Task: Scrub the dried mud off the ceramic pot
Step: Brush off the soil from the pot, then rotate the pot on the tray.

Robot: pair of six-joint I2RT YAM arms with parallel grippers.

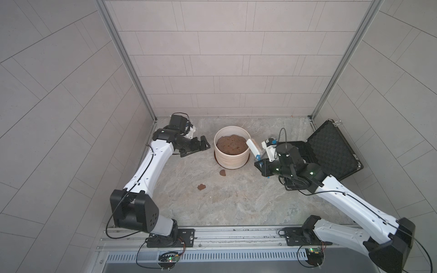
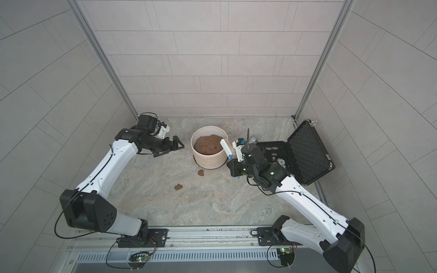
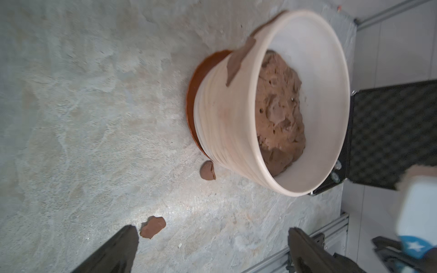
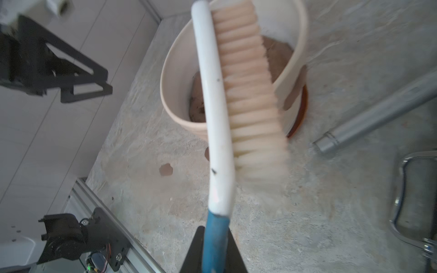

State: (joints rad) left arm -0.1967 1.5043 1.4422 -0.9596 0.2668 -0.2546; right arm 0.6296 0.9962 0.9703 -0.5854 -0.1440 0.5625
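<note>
Stone floor (image 3: pixel 94 118); cream pot (image 3: pixel 220 113), mud patch (image 3: pixel 238 61); left fingers (image 3: pixel 113 250) spread, right fingers (image 4: pixel 192 257) pinching brush (image 4: pixel 216 94).

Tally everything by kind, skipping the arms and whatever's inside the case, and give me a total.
Pot: 1
Saucer: 1
Soil mound: 1
Mud patches: 3
Brush: 1
Metal tube: 1
Case: 1
Total: 9
</note>
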